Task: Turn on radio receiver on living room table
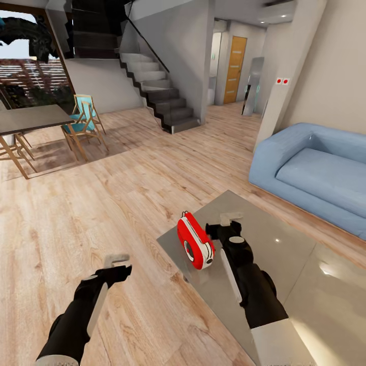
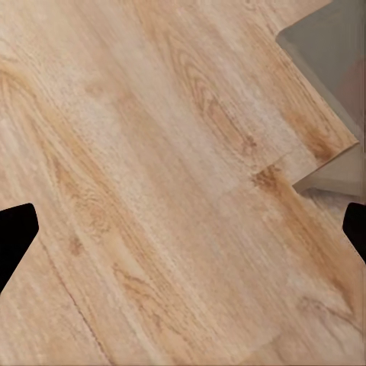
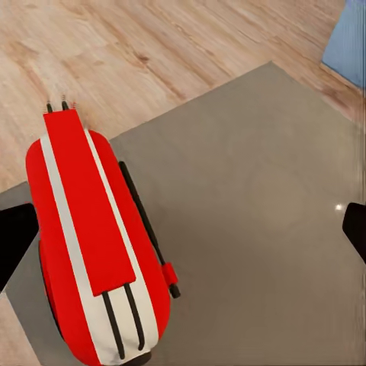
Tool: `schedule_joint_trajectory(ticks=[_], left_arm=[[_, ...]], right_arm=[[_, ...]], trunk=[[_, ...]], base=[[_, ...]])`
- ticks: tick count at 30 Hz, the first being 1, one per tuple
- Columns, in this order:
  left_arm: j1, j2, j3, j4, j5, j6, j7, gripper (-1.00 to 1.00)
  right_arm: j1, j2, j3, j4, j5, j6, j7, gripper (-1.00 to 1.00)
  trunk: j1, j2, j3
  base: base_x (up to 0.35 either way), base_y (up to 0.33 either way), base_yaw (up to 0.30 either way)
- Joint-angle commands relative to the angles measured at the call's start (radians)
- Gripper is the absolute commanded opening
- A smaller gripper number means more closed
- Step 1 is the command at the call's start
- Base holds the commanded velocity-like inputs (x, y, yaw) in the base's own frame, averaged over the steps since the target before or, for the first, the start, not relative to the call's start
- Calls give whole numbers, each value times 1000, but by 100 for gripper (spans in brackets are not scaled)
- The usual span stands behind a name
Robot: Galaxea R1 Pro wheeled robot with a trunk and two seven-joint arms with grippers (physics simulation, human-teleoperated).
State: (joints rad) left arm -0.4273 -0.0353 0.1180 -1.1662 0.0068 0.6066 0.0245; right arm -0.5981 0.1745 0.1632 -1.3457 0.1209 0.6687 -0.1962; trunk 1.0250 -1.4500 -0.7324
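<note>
The red radio receiver (image 1: 195, 246) with white side trim stands upright near the left corner of the low glossy grey table (image 1: 284, 249). My right gripper (image 1: 230, 218) hovers over the table just right of the radio, open, with nothing between its fingers. In the right wrist view the radio (image 3: 84, 229) shows from above, beside one dark fingertip (image 3: 15, 240), and the other fingertip (image 3: 354, 229) is over bare table top (image 3: 252, 183). My left gripper (image 1: 117, 260) is open over the wood floor left of the table. A corner of the table (image 2: 328, 42) shows in the left wrist view.
A light-blue sofa (image 1: 310, 168) stands behind the table at the right. A dark dining table (image 1: 30, 119) with wooden chairs (image 1: 84, 122) is far left. Stairs (image 1: 162, 96) rise at the back. Wood plank floor (image 1: 101, 203) lies open between them.
</note>
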Motion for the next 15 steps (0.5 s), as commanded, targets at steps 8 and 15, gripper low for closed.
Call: schedule_joint_trajectory(ticks=[8, 15], left_arm=[[-64, 0, 0, 11, -1, 76, 0, 100], [-185, 2, 0, 127, -2, 95, 3, 100]], right_arm=[[-96, 0, 1, -5, -2, 133, -65, 100], [-209, 0, -1, 127, 0, 170, -78, 100]], trunk=[[0, 0, 0], [0, 0, 0]], base=[[0, 0, 0], [0, 0, 0]])
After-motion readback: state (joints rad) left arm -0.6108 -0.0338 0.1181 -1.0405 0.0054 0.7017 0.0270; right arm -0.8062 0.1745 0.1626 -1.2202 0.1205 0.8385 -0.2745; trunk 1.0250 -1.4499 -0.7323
